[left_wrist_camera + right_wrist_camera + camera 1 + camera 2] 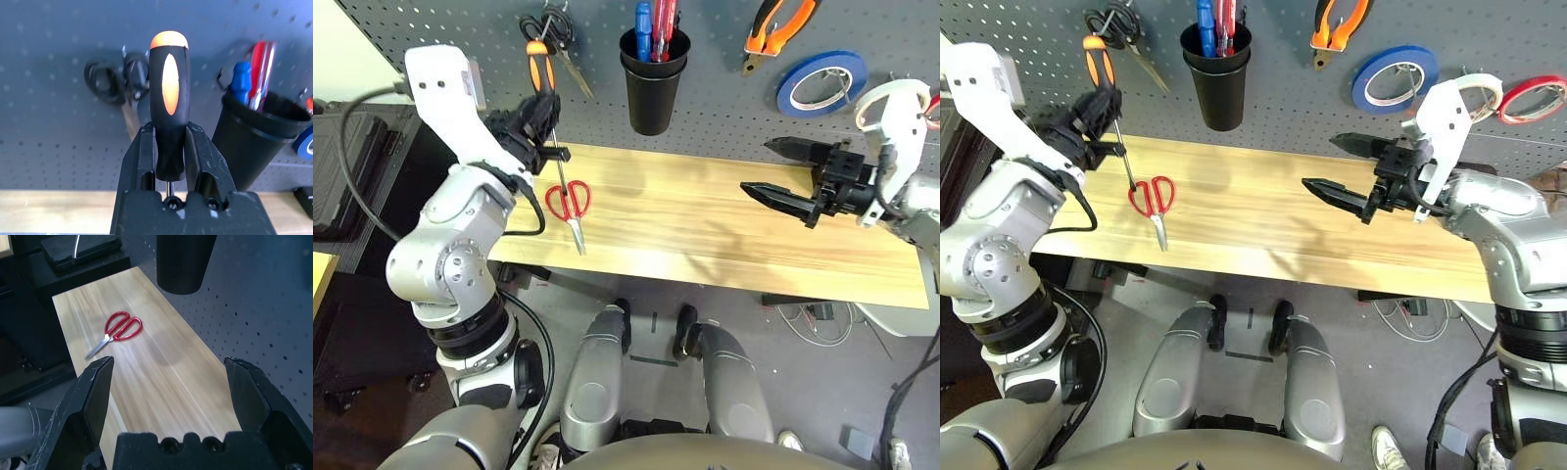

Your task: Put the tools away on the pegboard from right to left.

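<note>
The left end effector is closed on the slim screwdriver with the orange-and-black handle; its two black fingers press the lower part of the handle from both sides. The handle stands upright, raised in front of the large dark grey perforated pegboard, and the thin metal shaft hangs down under the grip toward the light wooden bench. The right end effector is wide open with nothing between its fingers, and it hovers above the right part of the bench, pointing toward the middle. The scissors with red handles lie flat on the left part of the bench, with the blades pointing to the front edge, just beside the hanging shaft. On the pegboard, the black-handled scissors hang on a hook near the raised screwdriver, and the black cup holder carries a blue-handled tool and a red-handled tool. To the right of the cup hang the pliers with orange-and-black handles, then the blue tape roll, then the white tape roll and the red tape roll, partly hidden by the right arm.
</note>
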Tool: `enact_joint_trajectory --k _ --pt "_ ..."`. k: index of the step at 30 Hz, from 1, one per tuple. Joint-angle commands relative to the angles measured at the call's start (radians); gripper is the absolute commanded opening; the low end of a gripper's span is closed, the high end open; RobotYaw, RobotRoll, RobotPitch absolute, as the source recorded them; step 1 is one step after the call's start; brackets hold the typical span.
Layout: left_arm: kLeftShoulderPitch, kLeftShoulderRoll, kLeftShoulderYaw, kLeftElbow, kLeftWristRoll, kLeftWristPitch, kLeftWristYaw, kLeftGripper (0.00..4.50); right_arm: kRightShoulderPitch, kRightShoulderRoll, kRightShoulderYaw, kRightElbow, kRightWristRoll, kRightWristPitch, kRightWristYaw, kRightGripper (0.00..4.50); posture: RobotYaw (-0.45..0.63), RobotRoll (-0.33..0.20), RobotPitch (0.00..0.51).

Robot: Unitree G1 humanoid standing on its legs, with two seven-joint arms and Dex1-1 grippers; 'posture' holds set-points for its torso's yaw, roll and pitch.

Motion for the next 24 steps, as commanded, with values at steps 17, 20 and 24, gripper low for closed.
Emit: enact_joint_trajectory --k 17,20,24 --pt "-0.258 -0.041 0.068 0.107 -0.131 -0.073 0.139 0.69 0.104 0.113 -0.073 -0.041 0.014 -0.218 -0.036 4.5 0.08 0.0 0.251" --pt "-0.292 -0.066 0.056 0.151 -0.124 -0.131 0.164 0.69 0.108 0.118 -0.074 -0.036 0.013 -0.234 -0.043 4.5 0.07 0.0 0.253" --pt "-0.317 -0.101 0.028 0.214 -0.107 -0.218 0.184 0.69 0.095 0.126 -0.078 -0.027 0.022 -0.238 -0.063 4.5 0.07 0.0 0.255"
